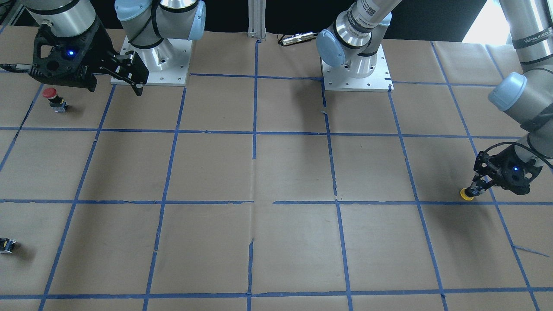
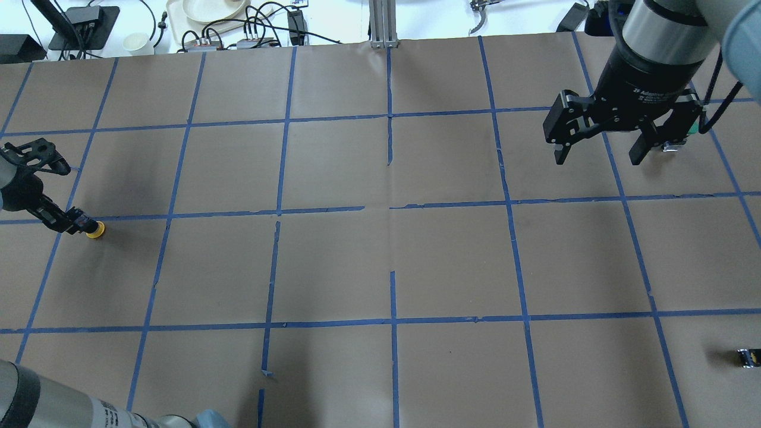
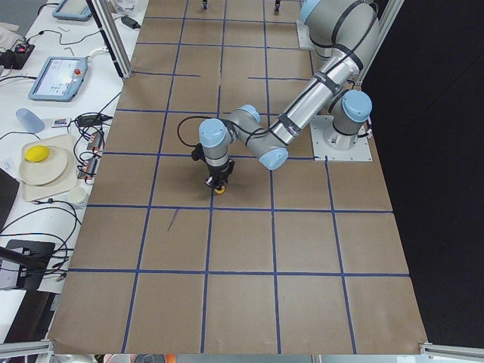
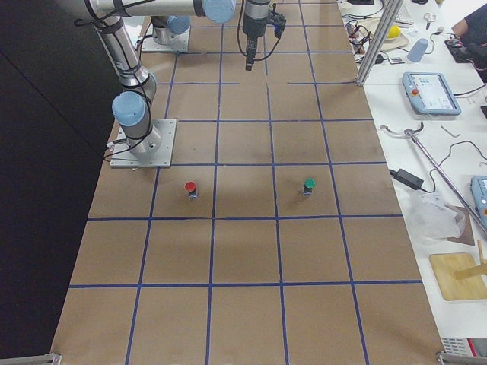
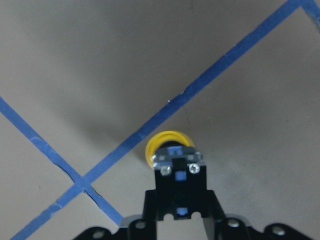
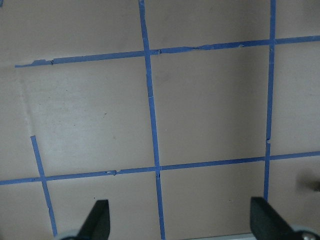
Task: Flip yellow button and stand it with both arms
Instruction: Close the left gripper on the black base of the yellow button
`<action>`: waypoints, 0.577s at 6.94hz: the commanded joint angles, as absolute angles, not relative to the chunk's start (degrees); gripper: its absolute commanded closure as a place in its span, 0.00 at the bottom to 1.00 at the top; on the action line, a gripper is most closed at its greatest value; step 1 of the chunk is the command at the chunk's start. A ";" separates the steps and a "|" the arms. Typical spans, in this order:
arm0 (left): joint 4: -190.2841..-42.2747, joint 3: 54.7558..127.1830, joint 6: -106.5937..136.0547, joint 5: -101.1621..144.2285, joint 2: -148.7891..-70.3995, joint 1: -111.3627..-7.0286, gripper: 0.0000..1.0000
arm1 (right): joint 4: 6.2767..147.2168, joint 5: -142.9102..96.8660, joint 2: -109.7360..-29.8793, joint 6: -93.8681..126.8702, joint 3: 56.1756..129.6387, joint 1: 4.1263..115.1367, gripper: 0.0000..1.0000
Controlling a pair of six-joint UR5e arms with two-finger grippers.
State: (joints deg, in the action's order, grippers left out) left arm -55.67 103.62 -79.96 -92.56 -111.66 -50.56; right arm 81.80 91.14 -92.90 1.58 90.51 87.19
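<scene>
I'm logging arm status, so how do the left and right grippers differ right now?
The left gripper is shut on the yellow button; the right gripper is open and empty. The left gripper sits low at the table; the right gripper hangs high above it. Both are black with a blue light.

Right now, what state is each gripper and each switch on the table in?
yellow button: held, cap pointing down at the table.
left gripper: shut on the yellow button's body.
right gripper: open, empty, above the table.
red button: standing upright, cap up.
green button: standing upright, cap up.
</scene>
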 commanded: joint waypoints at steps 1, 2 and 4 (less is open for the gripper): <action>-56.16 102.92 -80.07 -90.35 -109.79 -51.41 0.84 | 81.74 90.88 -93.42 1.58 91.14 87.19 0.00; -59.56 102.66 -79.98 -89.48 -106.64 -52.29 0.85 | 81.65 90.62 -93.51 1.58 91.23 87.19 0.00; -78.93 102.48 -78.06 -80.47 -99.00 -55.18 0.85 | 81.56 90.70 -93.52 1.58 91.23 87.28 0.00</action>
State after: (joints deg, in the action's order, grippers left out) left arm -68.21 102.64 -79.11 -85.88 -103.45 -53.53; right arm 81.65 90.68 -93.47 1.58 91.19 87.24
